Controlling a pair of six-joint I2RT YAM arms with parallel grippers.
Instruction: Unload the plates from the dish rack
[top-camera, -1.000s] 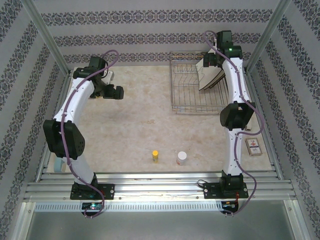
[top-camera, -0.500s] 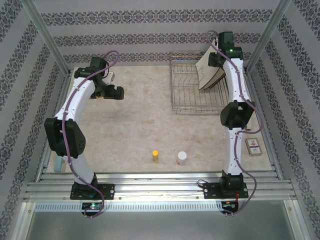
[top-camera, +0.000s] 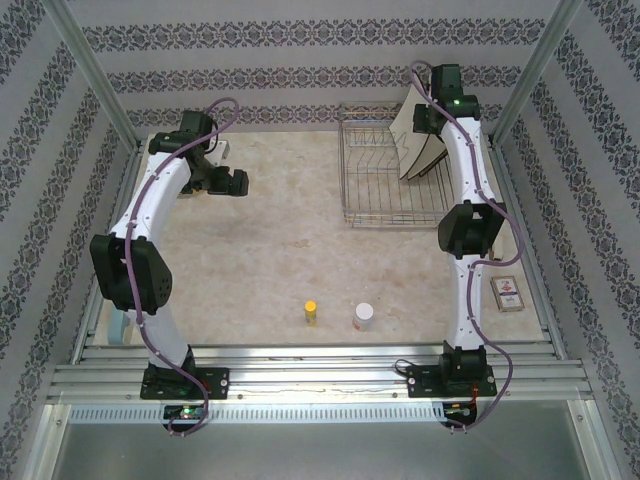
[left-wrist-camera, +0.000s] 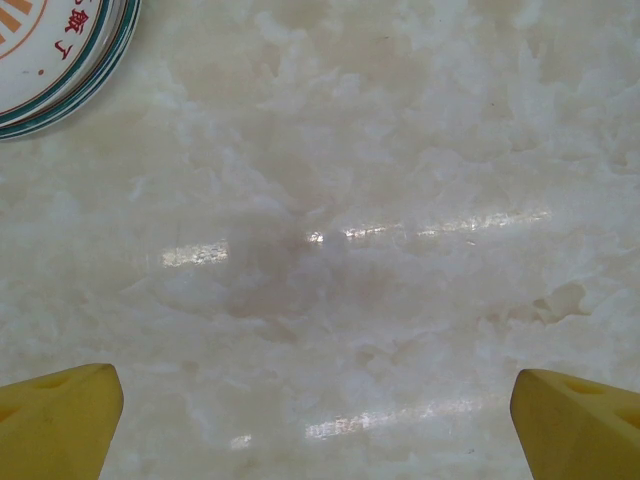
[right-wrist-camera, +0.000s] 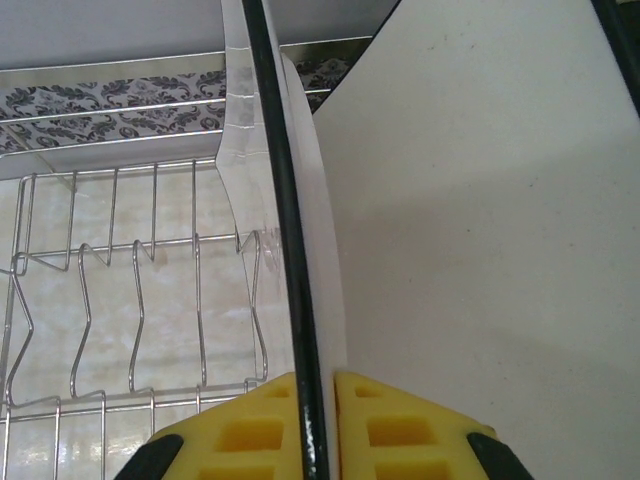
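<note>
Right gripper (right-wrist-camera: 318, 405) — fingers clamped on the edge of the upright dark-rimmed plate (right-wrist-camera: 300, 230). The dish rack (right-wrist-camera: 110, 300) prongs lie to its left, and a cream plate (right-wrist-camera: 480, 250) is just to its right.

Left gripper (left-wrist-camera: 320, 420) — jaws wide apart over the table (left-wrist-camera: 350, 200). A round plate (left-wrist-camera: 50, 40) lies ahead-left.

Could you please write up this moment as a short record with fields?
Right gripper: shut on the dark rim of an upright plate
Plate location: right end of the dish rack
Left gripper: open, above the bare table
Already out: round plate on the table, by the left gripper
Other items: yellow container, white container, near the front edge
</note>
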